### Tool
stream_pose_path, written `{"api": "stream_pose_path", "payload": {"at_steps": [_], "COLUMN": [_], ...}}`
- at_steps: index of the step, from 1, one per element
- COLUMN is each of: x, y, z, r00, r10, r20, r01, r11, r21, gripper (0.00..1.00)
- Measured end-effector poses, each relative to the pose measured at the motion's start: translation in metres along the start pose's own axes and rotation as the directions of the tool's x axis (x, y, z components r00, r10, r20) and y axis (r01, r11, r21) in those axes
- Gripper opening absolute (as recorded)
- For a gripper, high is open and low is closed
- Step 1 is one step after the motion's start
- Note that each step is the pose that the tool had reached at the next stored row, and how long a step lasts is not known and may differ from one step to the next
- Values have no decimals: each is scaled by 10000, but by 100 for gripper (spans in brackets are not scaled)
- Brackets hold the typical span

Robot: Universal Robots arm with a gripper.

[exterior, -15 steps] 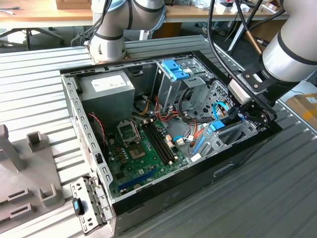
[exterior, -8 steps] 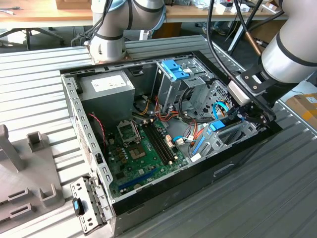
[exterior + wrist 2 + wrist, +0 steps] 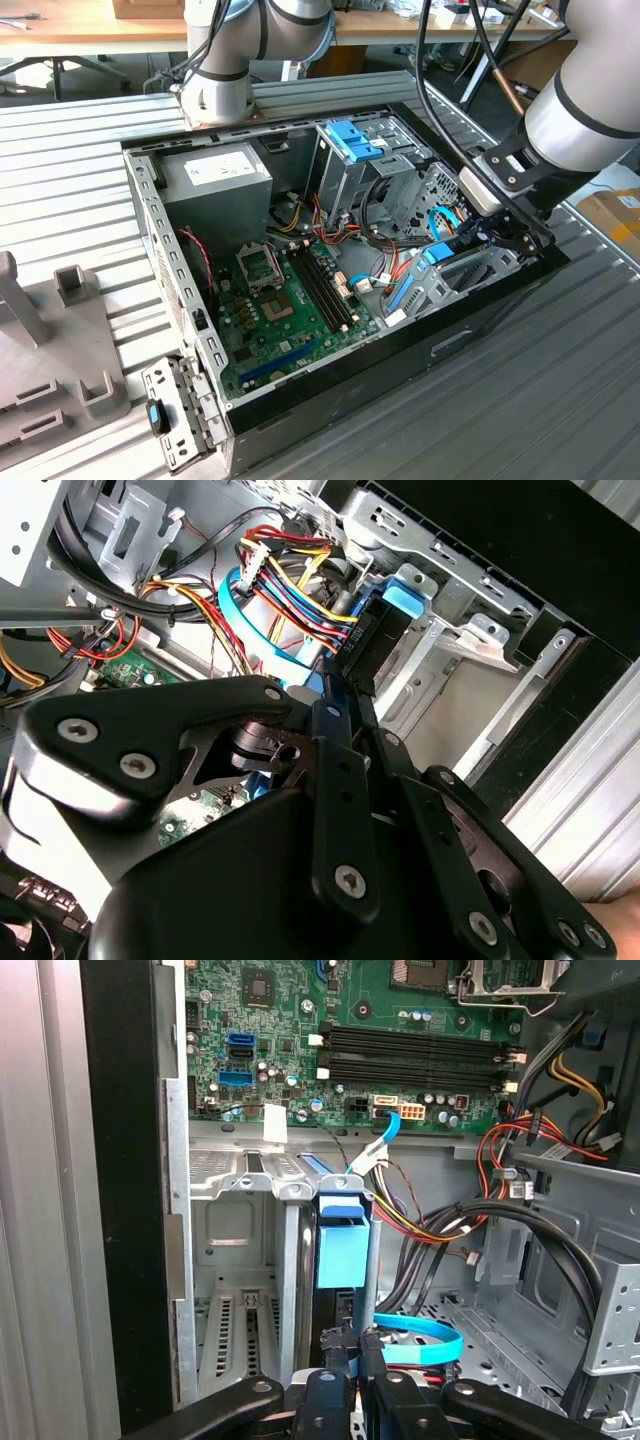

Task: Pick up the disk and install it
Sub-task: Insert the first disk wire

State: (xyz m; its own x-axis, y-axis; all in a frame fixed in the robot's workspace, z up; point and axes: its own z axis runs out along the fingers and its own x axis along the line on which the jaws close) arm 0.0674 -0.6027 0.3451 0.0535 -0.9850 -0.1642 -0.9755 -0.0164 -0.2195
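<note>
The disk [image 3: 340, 1245] stands on edge in the grey drive bay [image 3: 235, 1225] at the open case's front corner, its blue end tab facing the motherboard. In the exterior view the disk [image 3: 432, 258] shows as a blue tab and rail inside the bay at the exterior view's right. In the second wrist view the disk [image 3: 385, 630] is a dark body under a pale blue tab. My gripper [image 3: 352, 1360] is right behind the disk's near end, its black fingers [image 3: 328, 1355] drawn together. My gripper [image 3: 325, 695] meets that end, and my gripper [image 3: 462, 240] reaches into the case from the exterior view's right.
The green motherboard [image 3: 285, 300] fills the case floor, with the power supply [image 3: 215, 180] and a tall grey cage with a blue latch [image 3: 352, 140] behind. Bundles of coloured cables [image 3: 290, 570] and a flat blue cable [image 3: 420, 1345] lie close to my fingers. A loose bracket [image 3: 175, 410] lies outside the case.
</note>
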Motion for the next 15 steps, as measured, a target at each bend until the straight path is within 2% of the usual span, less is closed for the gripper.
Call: {"api": "stream_pose_path", "payload": {"at_steps": [15], "x": [-21], "y": [0], "z": [19], "r00": [10000], "r10": [1], "r20": [1], "r01": [-1], "r11": [10000], "r21": [0], "gripper": [16]}}
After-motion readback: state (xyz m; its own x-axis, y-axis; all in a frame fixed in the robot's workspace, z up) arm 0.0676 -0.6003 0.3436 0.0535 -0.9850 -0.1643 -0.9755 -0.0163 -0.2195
